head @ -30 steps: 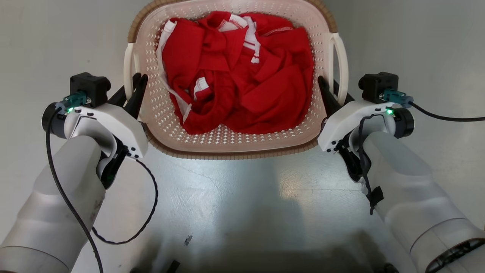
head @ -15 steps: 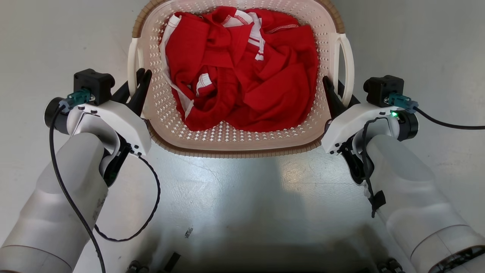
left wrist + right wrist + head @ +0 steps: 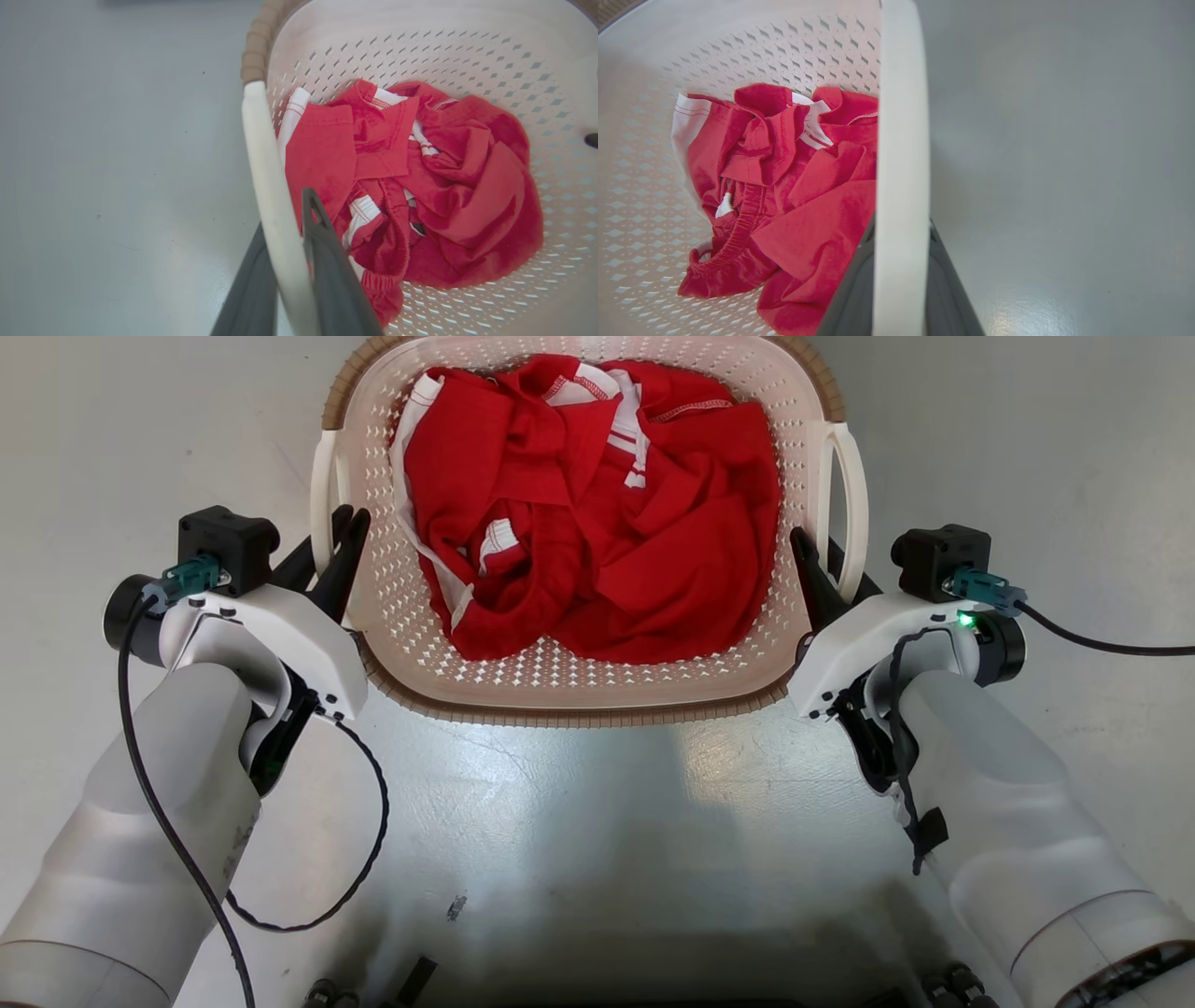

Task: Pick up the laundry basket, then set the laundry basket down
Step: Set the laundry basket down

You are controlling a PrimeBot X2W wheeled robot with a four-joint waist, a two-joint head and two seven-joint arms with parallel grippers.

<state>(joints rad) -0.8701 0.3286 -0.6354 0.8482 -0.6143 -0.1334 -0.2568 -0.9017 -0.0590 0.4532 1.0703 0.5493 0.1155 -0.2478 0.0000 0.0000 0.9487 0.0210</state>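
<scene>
Nothing shifts between grippers and load since a second ago; the whole head view slides slightly (camera motion, the floor specks go with it).

Left gripper clamped on the left handle of the laundry basket: one dark finger inside the loop, one outside. Right gripper pinched the same way on the right handle.

Basket sits between the two grippers, over grey floor. Cannot tell whether its base touches the floor.

Far rim cut off by the head view's top edge. In the right wrist view the handle strap covers the fingertips.

Wall is cream plastic pierced with small diamond holes. Brown ribbed rim. Handles smooth white. Crumpled red clothing with white trim lies inside.
</scene>
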